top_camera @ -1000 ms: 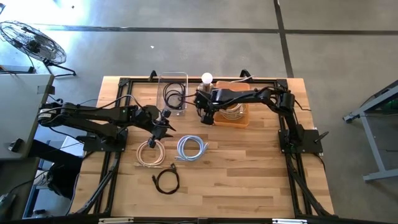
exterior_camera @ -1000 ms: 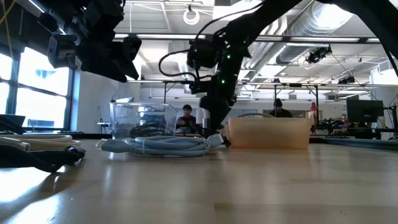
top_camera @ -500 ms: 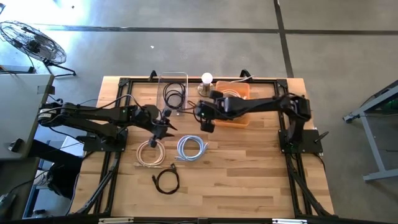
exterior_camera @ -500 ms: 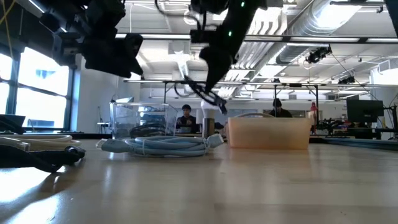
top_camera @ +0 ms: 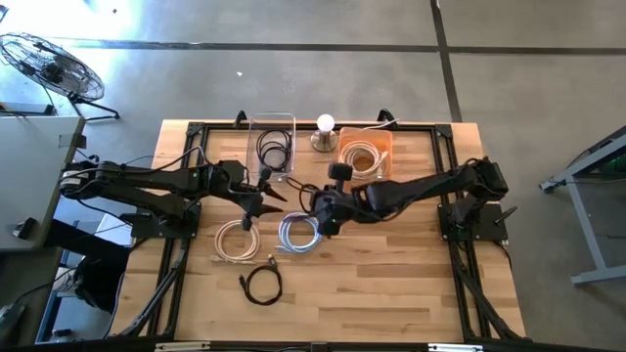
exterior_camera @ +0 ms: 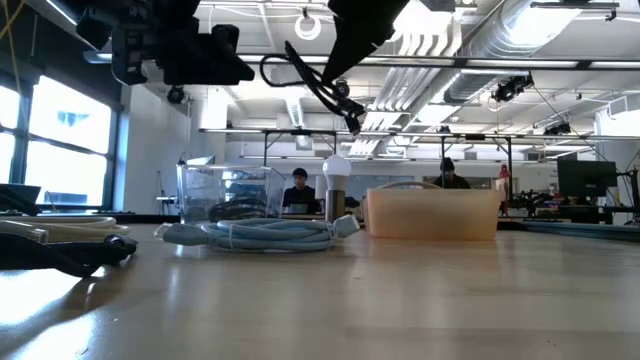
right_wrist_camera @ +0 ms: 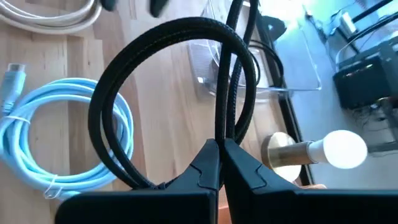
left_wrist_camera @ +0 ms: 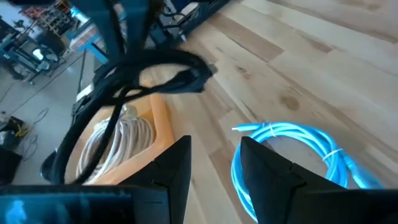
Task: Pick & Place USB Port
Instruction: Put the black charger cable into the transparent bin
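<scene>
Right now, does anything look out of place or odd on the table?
Nothing spilled or damaged. The only oddity: the right pincer holds a looped black cable in the air above the coiled light-blue cable, not in either bin.

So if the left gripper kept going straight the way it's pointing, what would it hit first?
Probably the black cable or the right gripper: the left gripper points mostly sideways at them, fingers apart. The black cable hanging from the right gripper looks on that line, though depth is unclear.

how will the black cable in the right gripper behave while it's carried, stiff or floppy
Probably springy: the black cable holds an open loop above the right gripper. Its free end droops in the low view, so it may swing. Pinched at one spot, it could slip.
</scene>
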